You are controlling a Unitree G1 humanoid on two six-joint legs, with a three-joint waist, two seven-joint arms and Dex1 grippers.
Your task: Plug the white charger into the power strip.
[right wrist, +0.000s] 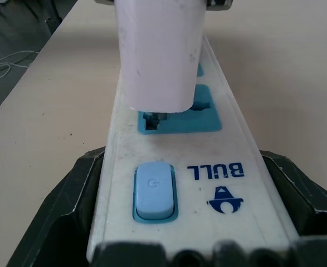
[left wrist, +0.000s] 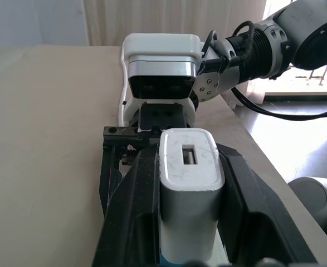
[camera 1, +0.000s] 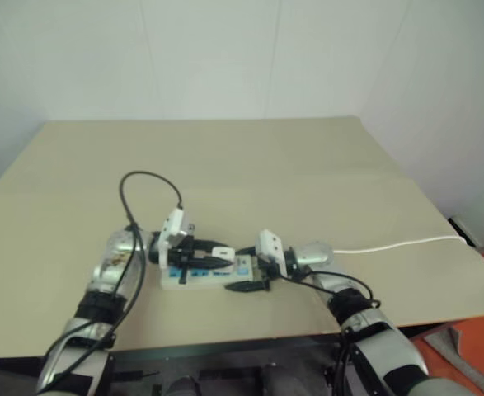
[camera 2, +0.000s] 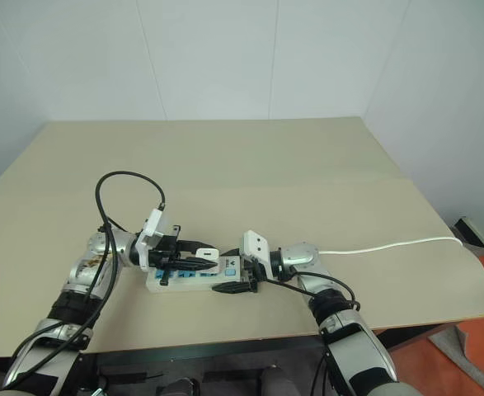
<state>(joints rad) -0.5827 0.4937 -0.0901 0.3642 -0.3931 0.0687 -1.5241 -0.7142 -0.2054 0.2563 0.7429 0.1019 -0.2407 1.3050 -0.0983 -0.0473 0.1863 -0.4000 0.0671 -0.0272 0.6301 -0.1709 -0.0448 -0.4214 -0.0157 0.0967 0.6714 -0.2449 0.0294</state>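
The power strip (right wrist: pixel 180 167) lies flat near the table's front edge, and my right gripper (camera 1: pixel 246 278) is shut on its switch end, with one black finger (right wrist: pixel 68 206) on each long side. Its blue switch (right wrist: pixel 154 189) sits just before the first blue socket (right wrist: pixel 205 114). The white charger (left wrist: pixel 190 178) is clamped between my left gripper's fingers (left wrist: pixel 135 211). The left gripper (camera 2: pixel 206 259) reaches in from the left over the strip. The charger (right wrist: pixel 160 55) stands upright right over that first socket, with a dark prong at the slot and a thin gap under its body.
The strip's thin white cord (camera 1: pixel 398 244) runs right across the tan table (camera 1: pixel 250 165) to its right edge. A black cable (camera 1: pixel 147 177) loops up from my left wrist. The front table edge lies close in front of the strip.
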